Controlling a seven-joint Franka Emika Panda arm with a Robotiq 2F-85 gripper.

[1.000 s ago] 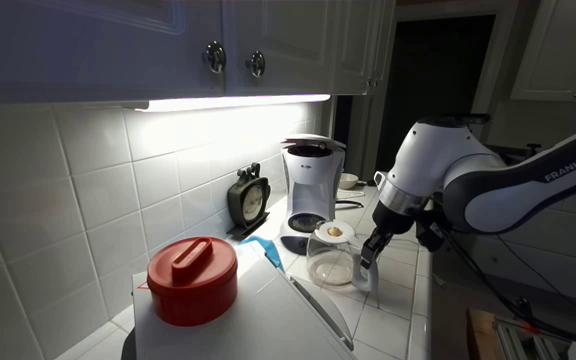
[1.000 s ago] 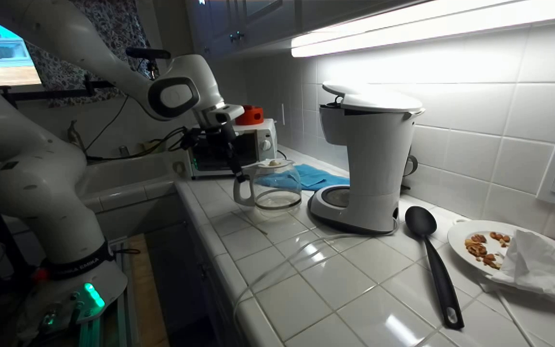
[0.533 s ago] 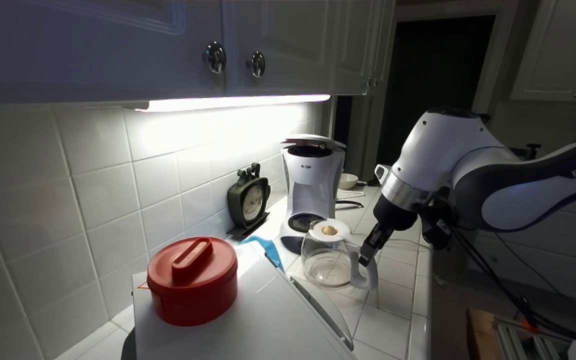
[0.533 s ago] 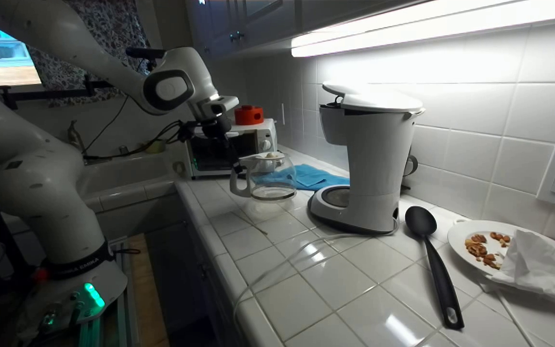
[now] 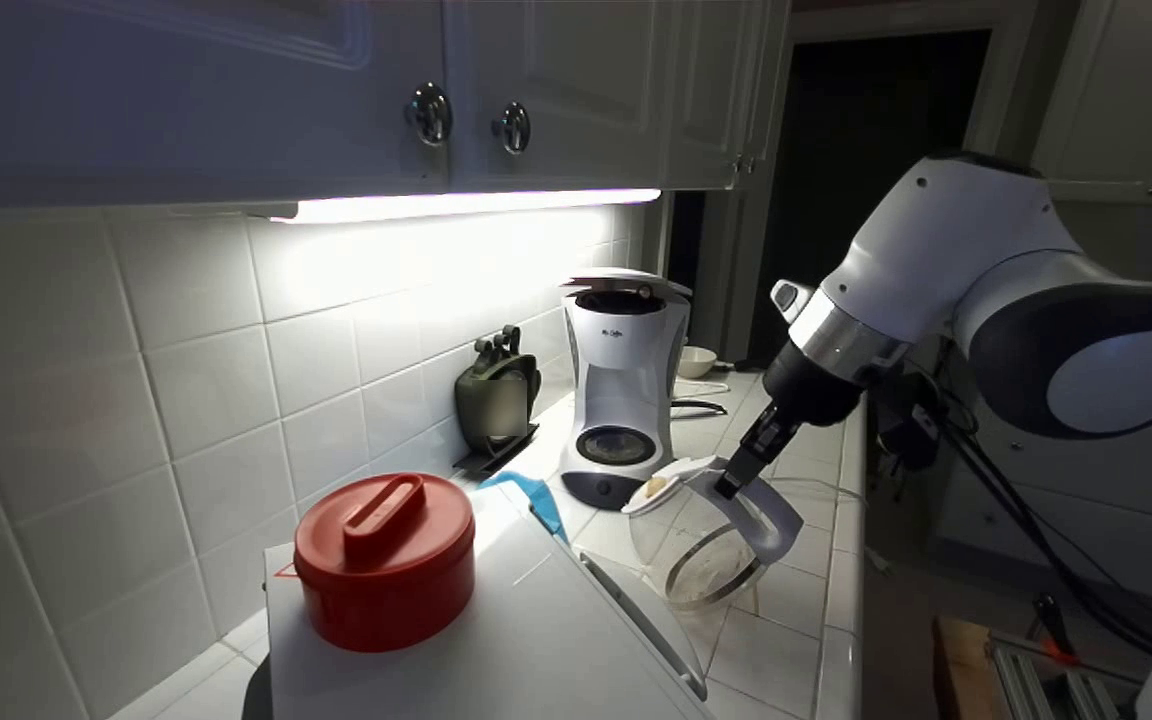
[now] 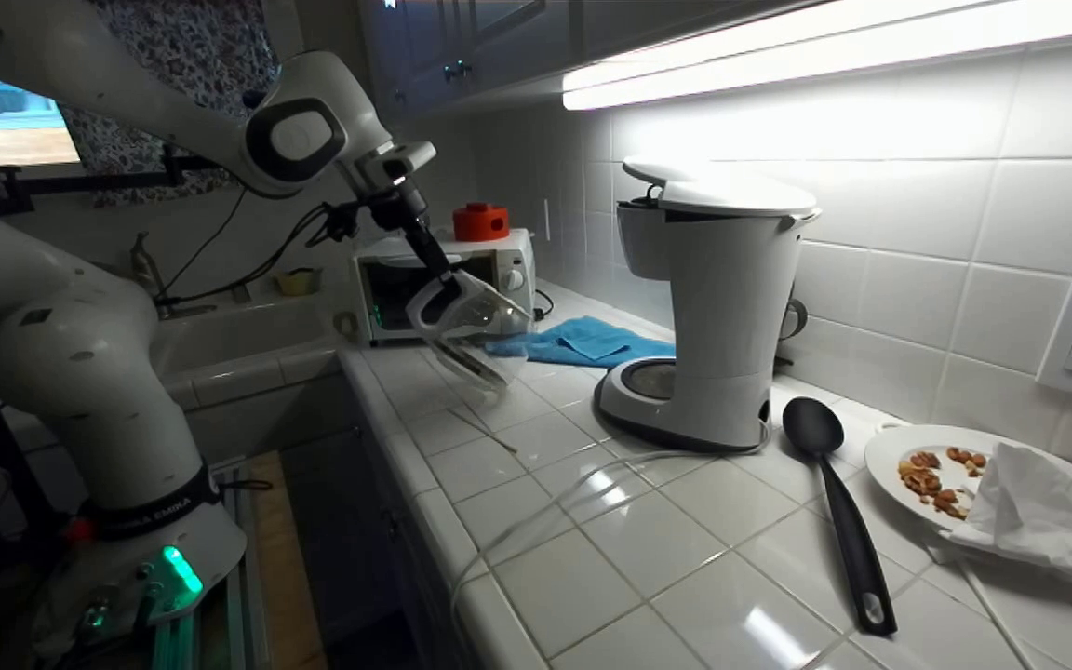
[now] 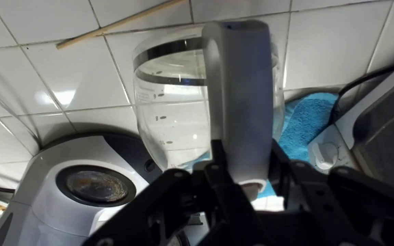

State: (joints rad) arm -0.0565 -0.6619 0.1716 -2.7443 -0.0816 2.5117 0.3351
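A clear glass carafe [image 5: 676, 545] with a white lid [image 5: 658, 487] and pale grey handle [image 5: 781, 520] hangs from my gripper [image 5: 728, 486]. In an exterior view my gripper [image 6: 447, 276] is at the handle's top, and the carafe [image 6: 496, 326] is strongly tilted. Its lid leans towards the wall side and its base swings out towards the counter's front edge. It appears just above the tiles. In the wrist view my gripper's black fingers [image 7: 247, 147] press both sides of the handle [image 7: 248, 92]. The white coffee maker [image 6: 727, 307] stands beside it, lid raised, its hot plate [image 5: 616, 445] bare.
A toaster oven [image 6: 519, 265] stands behind the carafe with a red lidded pot [image 5: 386, 570] on top. A blue cloth [image 6: 592, 342], thin stick [image 6: 483, 431], black spoon [image 6: 848, 530] and plate of nuts [image 6: 885, 451] lie on the counter. A green scale [image 5: 486, 410] leans at the wall.
The carafe has gone from nearly upright to strongly tilted, base swinging towards the counter's front edge. The arm has risen and drawn back, its wrist tilting, with the handle still held.
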